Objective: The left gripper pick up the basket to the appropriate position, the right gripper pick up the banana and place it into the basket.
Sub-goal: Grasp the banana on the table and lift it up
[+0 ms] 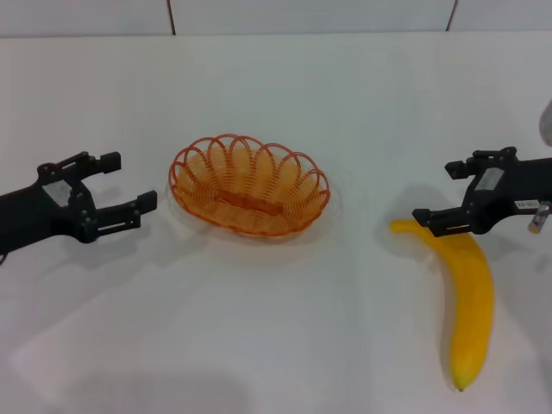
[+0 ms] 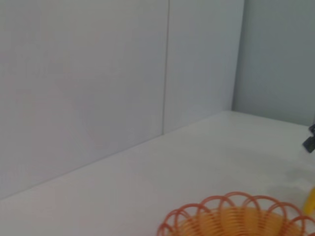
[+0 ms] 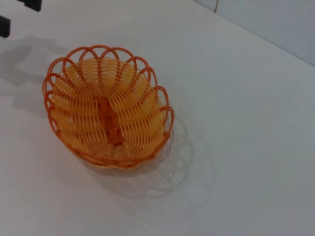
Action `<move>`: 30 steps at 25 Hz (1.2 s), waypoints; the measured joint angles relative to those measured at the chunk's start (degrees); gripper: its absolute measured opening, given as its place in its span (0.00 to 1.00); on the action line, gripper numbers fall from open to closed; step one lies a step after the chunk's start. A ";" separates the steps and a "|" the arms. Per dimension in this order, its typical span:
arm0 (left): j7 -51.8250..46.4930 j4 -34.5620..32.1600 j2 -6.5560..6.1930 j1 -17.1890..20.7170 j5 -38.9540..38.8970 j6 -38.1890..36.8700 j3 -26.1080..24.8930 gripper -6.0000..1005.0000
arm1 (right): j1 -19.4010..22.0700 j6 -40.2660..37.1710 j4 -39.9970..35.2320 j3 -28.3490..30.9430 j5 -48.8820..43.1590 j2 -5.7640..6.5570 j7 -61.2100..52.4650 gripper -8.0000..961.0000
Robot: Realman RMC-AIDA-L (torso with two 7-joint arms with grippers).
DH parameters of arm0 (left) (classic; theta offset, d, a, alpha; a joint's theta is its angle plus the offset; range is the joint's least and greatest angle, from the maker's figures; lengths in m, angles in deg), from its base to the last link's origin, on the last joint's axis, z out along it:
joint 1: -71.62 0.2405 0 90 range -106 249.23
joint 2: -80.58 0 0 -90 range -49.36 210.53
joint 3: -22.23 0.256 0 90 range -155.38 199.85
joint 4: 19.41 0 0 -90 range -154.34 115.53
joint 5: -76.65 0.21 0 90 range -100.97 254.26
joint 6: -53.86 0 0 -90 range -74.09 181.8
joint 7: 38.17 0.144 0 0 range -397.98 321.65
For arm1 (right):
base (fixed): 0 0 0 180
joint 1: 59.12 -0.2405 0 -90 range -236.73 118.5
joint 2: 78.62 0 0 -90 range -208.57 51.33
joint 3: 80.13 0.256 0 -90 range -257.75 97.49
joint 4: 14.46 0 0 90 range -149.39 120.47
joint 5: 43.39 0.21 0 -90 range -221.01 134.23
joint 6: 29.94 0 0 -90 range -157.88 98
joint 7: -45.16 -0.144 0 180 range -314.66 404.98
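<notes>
The orange wire basket (image 1: 250, 185) stands empty on the white table, a little left of the middle; it also shows in the right wrist view (image 3: 106, 115), and its rim shows in the left wrist view (image 2: 236, 219). My left gripper (image 1: 129, 182) is open just left of the basket and apart from it; both of its fingertips (image 3: 4, 25) show in the right wrist view. The yellow banana (image 1: 470, 293) lies at the right with its stem end pointing toward the basket. My right gripper (image 1: 437, 191) is open over that stem end, holding nothing.
The white table (image 1: 276, 328) runs back to a tiled wall (image 1: 310, 15). A grey rounded shape (image 1: 546, 121) shows at the right edge. Bare tabletop lies between the basket and the banana and in front of both.
</notes>
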 joint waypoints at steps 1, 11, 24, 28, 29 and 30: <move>0.07 -0.12 0.00 0.33 -0.79 0.02 0.88 0.81 | 0.01 0.01 0.12 0.01 -0.01 0.00 -0.02 0.92; 0.06 -0.32 -0.03 2.27 -2.76 0.19 4.05 0.79 | 0.03 0.07 0.94 -0.17 -2.33 0.13 -2.12 0.92; 0.43 0.04 -0.12 2.84 -2.91 0.35 4.09 0.79 | -0.60 -2.60 -0.58 -3.66 -8.50 0.14 -7.08 0.92; 0.45 0.08 -0.21 2.63 -2.91 0.37 4.09 0.79 | -0.65 -3.50 -2.35 -5.52 -10.92 0.08 -8.96 0.92; 0.45 0.08 -0.21 2.61 -2.91 0.37 4.09 0.79 | -0.67 -3.52 -2.52 -5.96 -11.08 0.08 -9.11 0.92; 0.46 0.09 -0.21 2.57 -2.91 0.37 4.09 0.79 | -0.70 -3.53 -2.59 -6.29 -11.15 0.09 -9.20 0.92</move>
